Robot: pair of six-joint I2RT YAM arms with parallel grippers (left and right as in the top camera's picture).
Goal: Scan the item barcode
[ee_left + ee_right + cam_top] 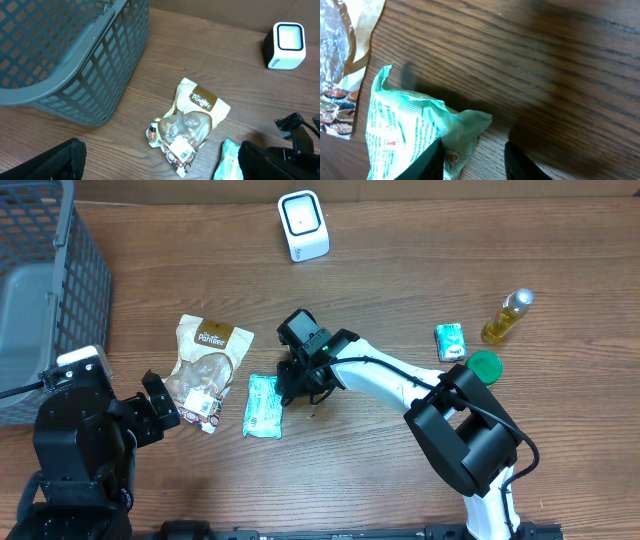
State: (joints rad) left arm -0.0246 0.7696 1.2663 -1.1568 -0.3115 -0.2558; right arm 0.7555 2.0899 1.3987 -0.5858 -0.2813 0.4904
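Note:
A mint-green packet lies flat on the wooden table. My right gripper is down at the packet's right end. Its fingers stand apart, and one crumpled corner of the packet reaches into the gap beside the left finger. The packet is not pinched. The white barcode scanner stands at the back of the table. My left gripper hovers wide open at the near left, to the left of a snack bag.
A brown and clear snack bag lies left of the packet. A grey basket fills the far left. At the right are a small green box, a yellow bottle and a green lid.

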